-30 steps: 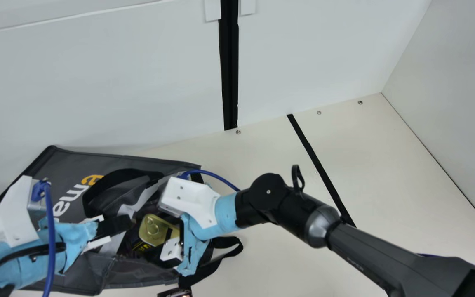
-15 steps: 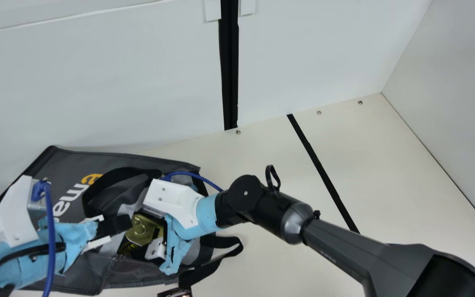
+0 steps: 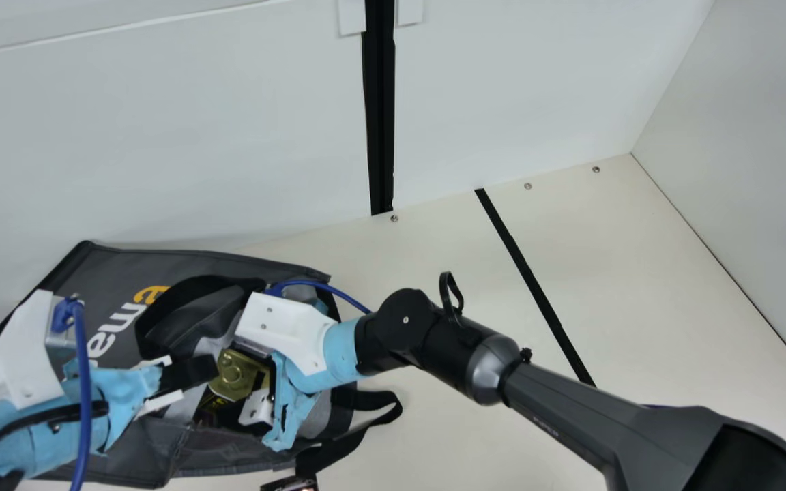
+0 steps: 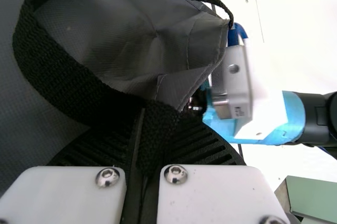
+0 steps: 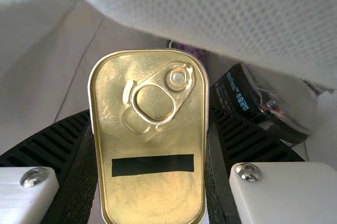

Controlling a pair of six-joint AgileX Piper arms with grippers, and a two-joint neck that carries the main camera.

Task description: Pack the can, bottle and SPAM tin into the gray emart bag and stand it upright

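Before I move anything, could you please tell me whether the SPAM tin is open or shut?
The SPAM tin is shut: its gold lid reaches rim to rim, and the pull ring lies flat against it.

A cream bench (image 3: 666,273) — black strip (image 3: 535,286) across it, screws (image 3: 528,186) along the back. The gray emart bag (image 3: 113,273) lies flopped on its side there, black handle (image 3: 338,447) trailing out — and near that, some small dark thing (image 3: 289,485), mostly cut off.

Robot lab, white wall panels (image 3: 161,136)
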